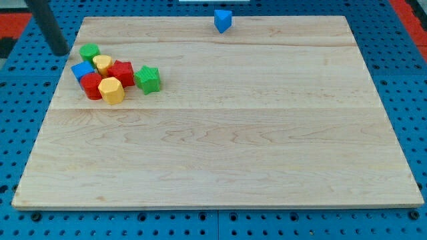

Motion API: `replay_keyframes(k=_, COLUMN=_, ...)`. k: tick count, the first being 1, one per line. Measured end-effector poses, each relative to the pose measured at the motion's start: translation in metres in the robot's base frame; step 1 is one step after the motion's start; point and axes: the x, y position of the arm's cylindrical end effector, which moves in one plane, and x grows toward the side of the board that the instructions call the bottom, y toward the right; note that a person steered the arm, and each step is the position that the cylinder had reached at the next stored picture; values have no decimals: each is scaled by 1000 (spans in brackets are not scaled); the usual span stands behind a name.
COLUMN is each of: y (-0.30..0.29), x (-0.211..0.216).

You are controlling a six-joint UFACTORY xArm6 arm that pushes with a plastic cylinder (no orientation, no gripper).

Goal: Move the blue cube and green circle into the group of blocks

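My tip (60,51) is at the view's upper left, just off the board's left edge, a little to the left of and above the green circle (89,52). The green circle touches a yellow block (102,63) at the top of a cluster. The blue cube (81,70) lies at the cluster's left side, against a red block (91,86). The cluster also holds a second red block (122,71), a yellow hexagon-like block (111,90) and a green star (148,79) on its right.
A blue triangle-like block (223,20) stands alone near the board's top edge, at the view's middle. The wooden board (233,133) rests on a blue pegboard surface (407,80).
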Motion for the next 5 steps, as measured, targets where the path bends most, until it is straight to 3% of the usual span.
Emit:
replay_keyframes(k=1, y=41, x=-3)
replay_keyframes(k=3, y=50, x=40)
replay_keyframes(k=5, y=56, x=42)
